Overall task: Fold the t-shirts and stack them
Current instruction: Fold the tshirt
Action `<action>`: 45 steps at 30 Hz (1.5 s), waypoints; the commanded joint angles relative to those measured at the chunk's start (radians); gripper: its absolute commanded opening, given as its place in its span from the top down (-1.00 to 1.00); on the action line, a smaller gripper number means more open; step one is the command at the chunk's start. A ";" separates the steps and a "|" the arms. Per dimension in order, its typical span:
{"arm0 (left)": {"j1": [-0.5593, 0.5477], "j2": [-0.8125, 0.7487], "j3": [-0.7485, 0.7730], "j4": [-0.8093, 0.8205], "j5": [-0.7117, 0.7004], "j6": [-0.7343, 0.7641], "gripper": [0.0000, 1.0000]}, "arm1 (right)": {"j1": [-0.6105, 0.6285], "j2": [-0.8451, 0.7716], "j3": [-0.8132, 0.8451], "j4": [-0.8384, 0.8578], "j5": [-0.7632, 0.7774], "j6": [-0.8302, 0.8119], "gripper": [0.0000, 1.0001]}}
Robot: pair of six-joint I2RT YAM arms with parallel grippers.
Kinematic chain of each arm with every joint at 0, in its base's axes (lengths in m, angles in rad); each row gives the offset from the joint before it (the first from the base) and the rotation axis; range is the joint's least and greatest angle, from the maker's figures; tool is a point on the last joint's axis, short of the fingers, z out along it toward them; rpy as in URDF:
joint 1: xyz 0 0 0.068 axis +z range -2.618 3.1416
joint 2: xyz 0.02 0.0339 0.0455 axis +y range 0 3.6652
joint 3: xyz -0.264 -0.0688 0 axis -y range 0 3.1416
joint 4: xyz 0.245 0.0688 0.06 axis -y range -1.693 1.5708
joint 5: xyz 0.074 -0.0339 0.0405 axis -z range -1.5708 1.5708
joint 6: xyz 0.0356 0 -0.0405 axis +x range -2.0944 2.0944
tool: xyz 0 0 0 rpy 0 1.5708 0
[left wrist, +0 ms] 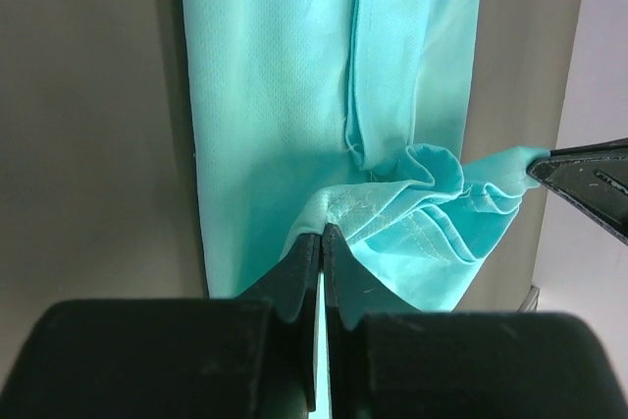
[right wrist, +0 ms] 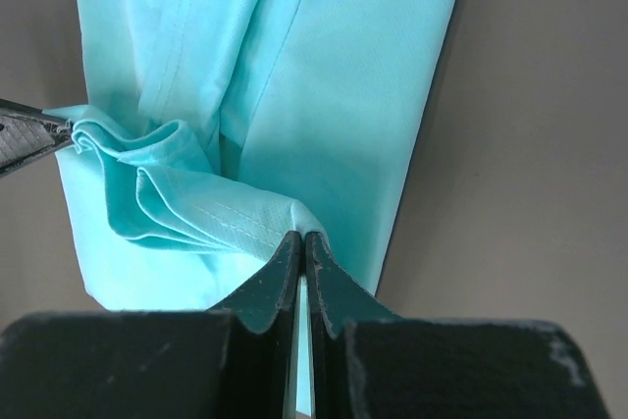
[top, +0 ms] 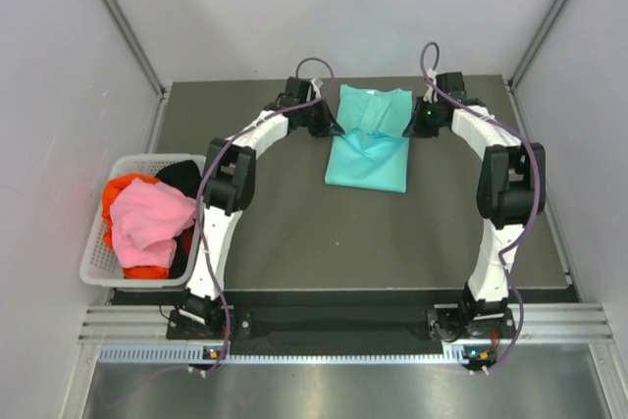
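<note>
The teal t-shirt point(top: 371, 149) lies partly folded far across the table point(top: 294, 233). The left end effector point(left wrist: 321, 235) and right end effector point(right wrist: 302, 236) each pinch its stitched edge. Light, limp cloth, I judge; it sags between 2 grips, so hold the corners.

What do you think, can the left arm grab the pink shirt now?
Probably not yet. The left pincer is shut on the teal t-shirt, so it must let go first. The pink t-shirt lies uncovered on top in the white basket, beside that arm.
</note>
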 commanded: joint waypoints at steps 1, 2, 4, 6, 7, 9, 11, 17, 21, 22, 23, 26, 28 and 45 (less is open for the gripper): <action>0.014 0.022 0.050 0.097 0.013 -0.030 0.94 | -0.021 0.024 0.044 0.050 -0.001 0.012 1.00; 0.014 0.027 0.053 0.105 0.019 -0.039 0.95 | -0.025 0.028 0.044 0.050 0.002 0.013 1.00; 0.014 0.040 0.070 0.113 0.022 -0.041 0.95 | -0.028 0.033 0.044 0.062 0.000 0.016 1.00; 0.014 0.054 0.088 0.116 0.020 -0.040 0.91 | -0.030 0.047 0.050 0.071 -0.006 0.015 1.00; 0.016 0.057 0.093 0.114 0.016 -0.040 0.90 | -0.030 0.060 0.061 0.070 -0.009 0.015 1.00; 0.017 0.065 0.097 0.119 0.011 -0.040 0.85 | -0.033 0.070 0.069 0.074 -0.006 0.024 0.99; 0.020 0.071 0.100 0.129 0.011 -0.040 0.72 | -0.038 0.077 0.070 0.090 -0.006 0.032 0.92; 0.036 0.051 0.096 0.119 -0.009 -0.036 0.48 | -0.047 0.097 0.101 0.127 -0.035 0.022 0.60; 0.043 0.025 0.151 0.028 0.034 0.002 0.13 | -0.055 0.088 0.149 0.075 -0.034 0.021 0.37; 0.043 0.016 0.162 -0.004 0.002 0.044 0.12 | -0.055 0.055 0.144 0.070 -0.034 0.023 0.34; 0.043 -0.019 0.153 -0.062 -0.022 0.066 0.12 | -0.055 0.035 0.136 0.059 -0.034 0.026 0.28; 0.043 -0.126 0.082 -0.095 -0.128 0.132 0.09 | -0.055 -0.045 0.089 0.013 -0.020 0.041 0.13; 0.042 -0.185 -0.024 -0.088 -0.171 0.155 0.04 | -0.055 -0.108 0.028 -0.008 0.005 0.053 0.07; -0.058 -0.372 -0.530 0.037 -0.138 0.165 0.04 | -0.024 -0.377 -0.526 0.102 -0.056 0.098 0.03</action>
